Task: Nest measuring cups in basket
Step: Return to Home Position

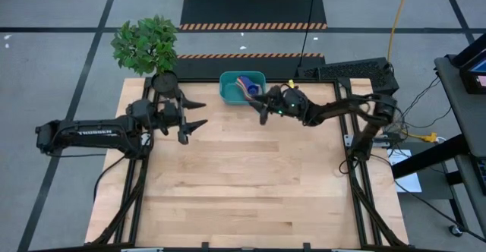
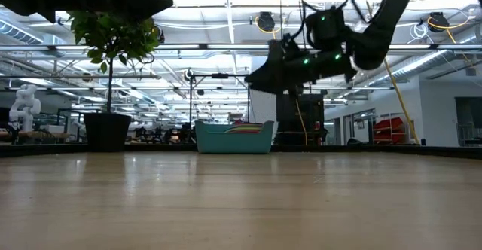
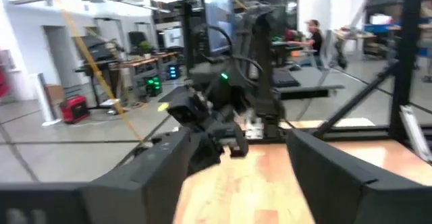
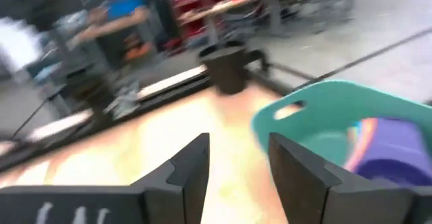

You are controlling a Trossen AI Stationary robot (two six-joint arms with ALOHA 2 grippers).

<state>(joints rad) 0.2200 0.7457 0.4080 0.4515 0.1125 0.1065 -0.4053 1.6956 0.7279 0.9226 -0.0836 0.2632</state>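
Note:
The teal basket stands near the table's far edge, also in the low view and the right wrist view. Measuring cups lie stacked inside it; a purple-blue one and coloured rims show. My right gripper hovers open above the table just right of the basket, raised in the low view, holding nothing. My left gripper hangs open and empty to the basket's left, its fingers pointing right.
A black plant pot with a leafy plant stands at the far left corner, behind my left gripper. Bare wooden tabletop spreads toward the near edge. A person sits far off in the room.

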